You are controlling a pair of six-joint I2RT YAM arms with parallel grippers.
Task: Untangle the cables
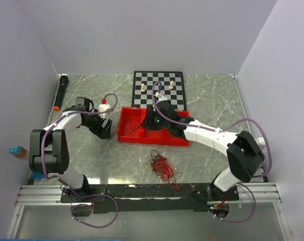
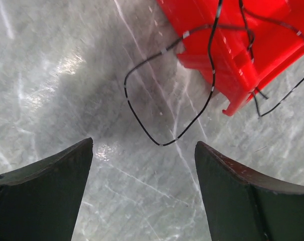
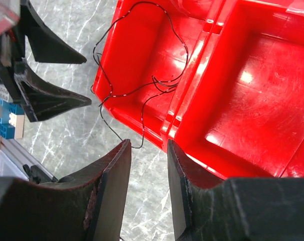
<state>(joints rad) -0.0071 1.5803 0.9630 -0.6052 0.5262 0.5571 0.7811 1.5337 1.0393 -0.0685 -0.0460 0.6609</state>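
Observation:
A tangle of thin red and dark cables (image 1: 162, 168) lies on the marble table in front of the red tray (image 1: 124, 133). One thin black cable (image 3: 142, 128) lies apart from it, in the tray's left compartment, and hangs over the rim, looping onto the table (image 2: 159, 144). My left gripper (image 1: 106, 128) (image 2: 144, 150) stands open just off the tray's left end, with only bare table between its fingers. My right gripper (image 1: 148, 120) (image 3: 148, 145) hovers over the tray's (image 3: 272, 75) near rim. Its jaws are apart and hold nothing, and the black cable's loop ends by the left fingertip.
Behind the tray is a chessboard (image 1: 158, 85) with two pale pieces. A black marker with an orange tip (image 1: 60, 93) lies far left. Blue and orange blocks (image 1: 16, 150) sit at the left wall.

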